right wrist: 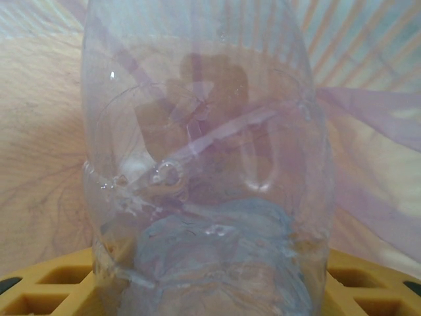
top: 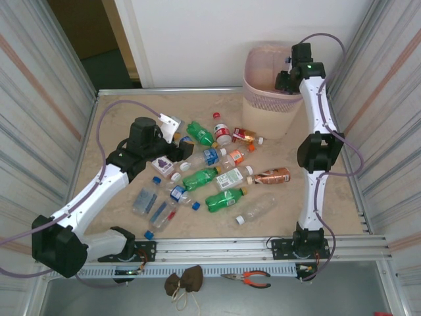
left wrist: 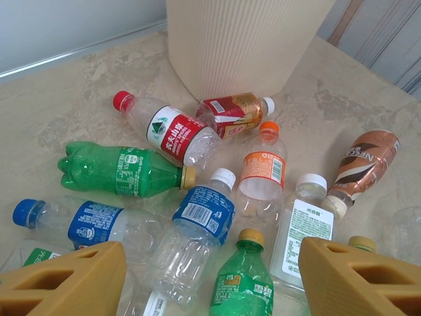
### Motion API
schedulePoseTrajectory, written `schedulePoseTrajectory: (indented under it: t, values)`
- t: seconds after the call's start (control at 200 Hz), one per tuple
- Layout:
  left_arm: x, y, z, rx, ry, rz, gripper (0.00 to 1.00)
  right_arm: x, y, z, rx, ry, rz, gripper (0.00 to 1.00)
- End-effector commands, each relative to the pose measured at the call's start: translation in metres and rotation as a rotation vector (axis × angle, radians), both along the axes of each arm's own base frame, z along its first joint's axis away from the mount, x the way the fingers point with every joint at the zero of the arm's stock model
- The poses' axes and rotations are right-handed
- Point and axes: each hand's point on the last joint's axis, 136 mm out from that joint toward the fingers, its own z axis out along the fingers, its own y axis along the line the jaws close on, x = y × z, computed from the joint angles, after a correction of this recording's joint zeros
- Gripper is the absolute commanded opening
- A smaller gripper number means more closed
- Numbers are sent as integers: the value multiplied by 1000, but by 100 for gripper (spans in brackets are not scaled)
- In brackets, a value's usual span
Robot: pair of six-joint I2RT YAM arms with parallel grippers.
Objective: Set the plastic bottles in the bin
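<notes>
Reaching out over the bin [top: 263,108], which stands at about one o'clock on the table [top: 342,204], the right gripper [top: 285,80] pinches a clear bottle [right wrist: 204,164]. In the right wrist view the bottle's body stands between the two yellow fingers [right wrist: 46,283], with a ribbed pale surface behind it.

The left gripper [top: 181,146] hangs at the ten o'clock edge of the plastic bottles [top: 217,178], which lie on their sides, scattered across the middle of the table. Its claw is spread wide, with nothing between the fingers.

In the left wrist view the bin's beige wall [left wrist: 243,39] rises at twelve o'clock. Touching its foot lies a small red-and-gold bottle [left wrist: 230,113]. A red-capped bottle [left wrist: 174,135] lies just beside it, at its eight o'clock. A green bottle [left wrist: 125,170] lies at nine o'clock, an orange-labelled bottle [left wrist: 262,168] near the centre, a blue-labelled bottle [left wrist: 204,210] touching it, and a brown bottle [left wrist: 365,161] at three o'clock.
</notes>
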Motion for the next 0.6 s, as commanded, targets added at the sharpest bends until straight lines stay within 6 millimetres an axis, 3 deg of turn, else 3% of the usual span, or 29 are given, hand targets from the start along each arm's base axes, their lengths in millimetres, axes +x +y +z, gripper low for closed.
schedulePoseTrajectory:
  t: [0.0,0.366,0.591]
  values:
    - [2,-3,4,-29,-9,-8,70,-30,-22,28,-92,25,-8,58]
    - [6,-9,-4,-45,20,-17,69,-85,-82,17,-166,203,-107,60]
    - [9,-12,-7,-55,41,-23,68,-110,-98,22,-203,246,-137,62]
